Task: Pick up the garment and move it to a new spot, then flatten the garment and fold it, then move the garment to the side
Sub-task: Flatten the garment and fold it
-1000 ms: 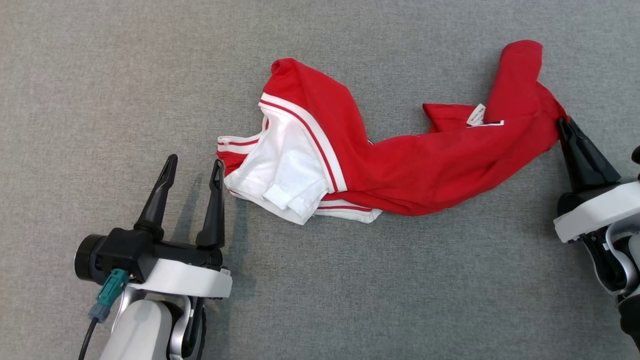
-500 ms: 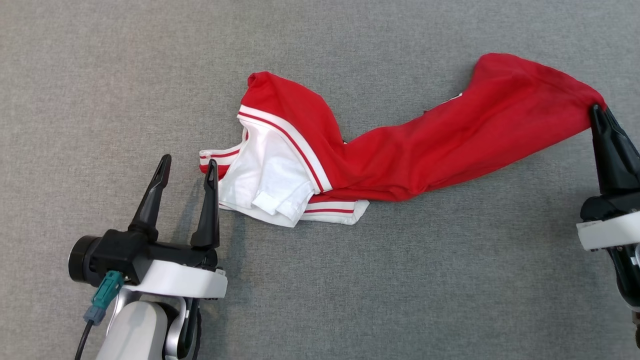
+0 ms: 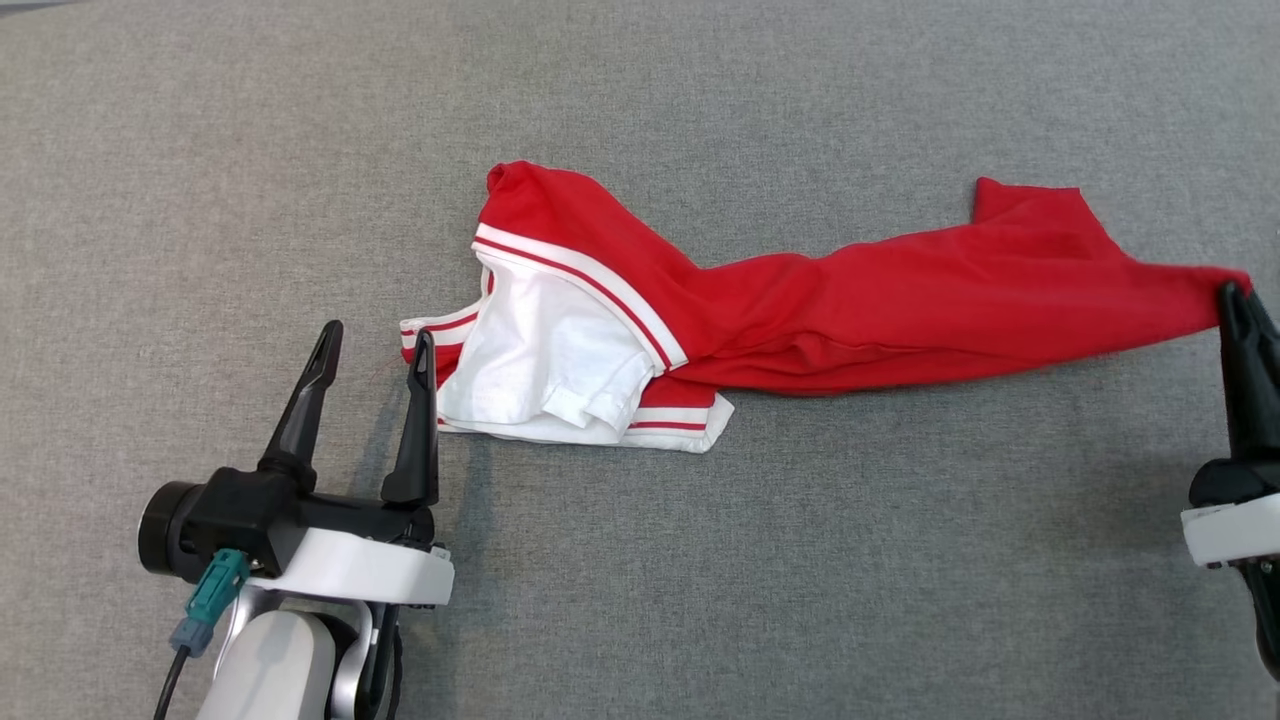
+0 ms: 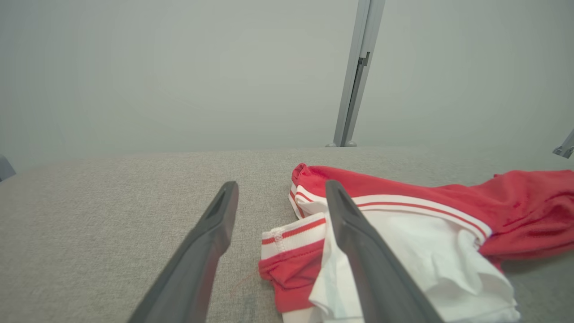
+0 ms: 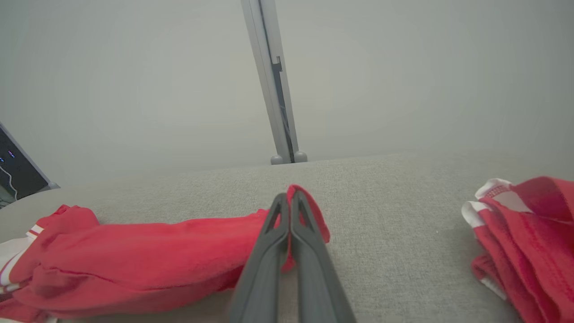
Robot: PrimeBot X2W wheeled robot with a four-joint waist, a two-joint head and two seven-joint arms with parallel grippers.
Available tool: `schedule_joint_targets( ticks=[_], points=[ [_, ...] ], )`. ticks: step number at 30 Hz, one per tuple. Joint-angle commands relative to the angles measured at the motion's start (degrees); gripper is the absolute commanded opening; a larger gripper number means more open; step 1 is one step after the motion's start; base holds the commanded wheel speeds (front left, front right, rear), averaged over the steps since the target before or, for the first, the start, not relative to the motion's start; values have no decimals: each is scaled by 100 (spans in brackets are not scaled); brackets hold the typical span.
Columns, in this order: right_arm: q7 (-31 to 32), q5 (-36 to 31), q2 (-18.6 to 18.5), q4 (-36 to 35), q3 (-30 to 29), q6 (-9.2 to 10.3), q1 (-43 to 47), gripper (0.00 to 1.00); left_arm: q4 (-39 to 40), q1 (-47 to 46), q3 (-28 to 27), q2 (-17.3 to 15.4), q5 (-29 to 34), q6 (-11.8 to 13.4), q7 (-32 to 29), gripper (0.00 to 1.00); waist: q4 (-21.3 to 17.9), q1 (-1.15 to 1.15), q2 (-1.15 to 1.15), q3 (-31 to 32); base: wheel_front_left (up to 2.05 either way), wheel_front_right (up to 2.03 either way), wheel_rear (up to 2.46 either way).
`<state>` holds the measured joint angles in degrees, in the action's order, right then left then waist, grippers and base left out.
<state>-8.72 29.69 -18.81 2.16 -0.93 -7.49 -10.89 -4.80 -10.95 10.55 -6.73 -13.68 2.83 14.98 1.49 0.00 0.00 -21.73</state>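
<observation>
Garment lies strung across the middle of the counter, twisted, not yet flat or folded, I'd say. My right claw pinches its red end toward the right edge; my left claw gapes empty just beside the striped end.

Red garment with white panel and red-white striped trim, grey table

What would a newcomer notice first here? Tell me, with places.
A red and white garment stretches across the middle of the grey surface. The right end effector, at the right edge, is shut on its red corner. The left end effector stands open beside its white end, lower left.
</observation>
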Motion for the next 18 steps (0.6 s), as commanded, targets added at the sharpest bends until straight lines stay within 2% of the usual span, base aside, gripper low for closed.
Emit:
schedule_joint_targets(
  ticks=[1, 18],
  points=[
    [40, 32, 17, 151, -17, -1, 87, 0, -24, 42, 9, -36, -4, -14, 21, 100, 13, 0, 0, 6, 0, 0, 0],
    [-207, 65, 203, 783, 335, -1, 220, 2, -102, 248, -14, -113, -48, 36, 20, 100, -7, 0, 0, 277, 0, 0, 0]
  ],
)
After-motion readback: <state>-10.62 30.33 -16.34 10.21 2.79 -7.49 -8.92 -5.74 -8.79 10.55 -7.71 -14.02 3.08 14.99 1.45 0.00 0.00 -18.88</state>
